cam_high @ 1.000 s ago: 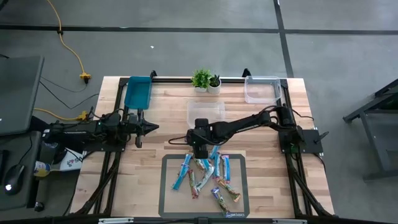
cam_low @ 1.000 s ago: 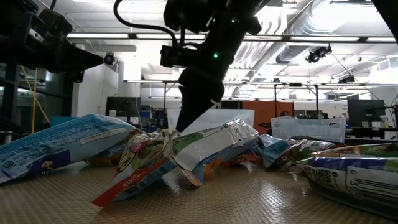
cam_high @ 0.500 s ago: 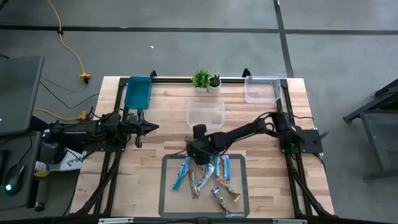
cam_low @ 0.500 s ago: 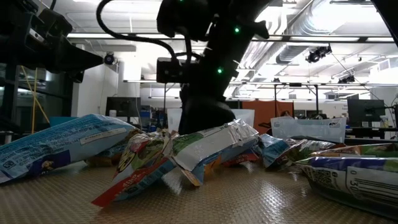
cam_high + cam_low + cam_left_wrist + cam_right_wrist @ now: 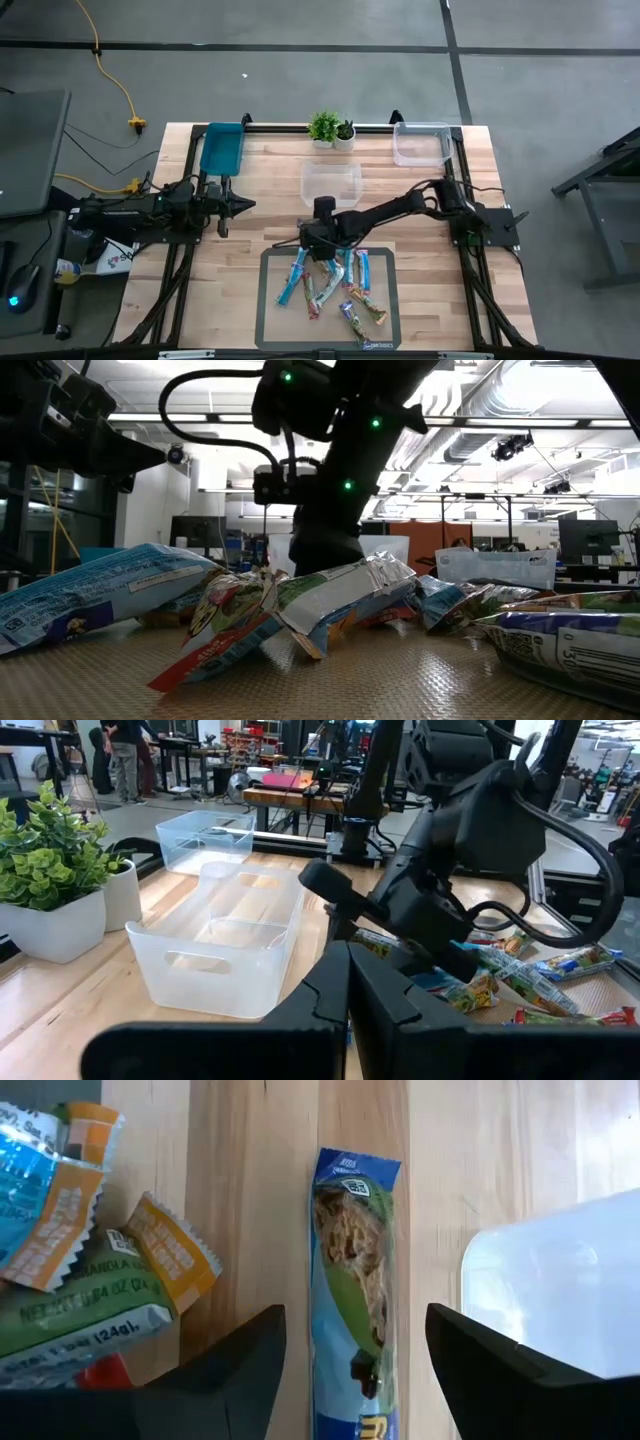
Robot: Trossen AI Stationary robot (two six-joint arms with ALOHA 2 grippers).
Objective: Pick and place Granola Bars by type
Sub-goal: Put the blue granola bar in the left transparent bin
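The bar (image 5: 355,1280) I am after lies flat on the wooden table (image 5: 260,205), right between my two right fingers (image 5: 220,1370), at the top edge of the pile. Its wrapper is blue and green, long and slim, with crimped ends. I think it will be light and a bit crackly, and the shiny foil may slip, so I should pinch it across the middle, on its long sides, not by the floppy ends. The bar inside feels like something that could snap if I squeeze too hard, so a soft pinch is best. The other Granola Bars (image 5: 335,290) lie in a loose heap on the dark bumpy mat (image 5: 270,320) toward the near edge, blue, green, orange and red ones mixed up and leaning on each other. My right gripper (image 5: 322,243) hangs low over the bar with its jaws spread wide, holding nothing. A clear, smooth plastic bin (image 5: 331,183) sits just beside the bar. Another clear bin (image 5: 420,143) and a blue tray (image 5: 221,148) wait at the far edge, with two little potted plants (image 5: 331,130) between them. My left gripper (image 5: 232,205) rests well apart at the side, jaws pressed together and empty.
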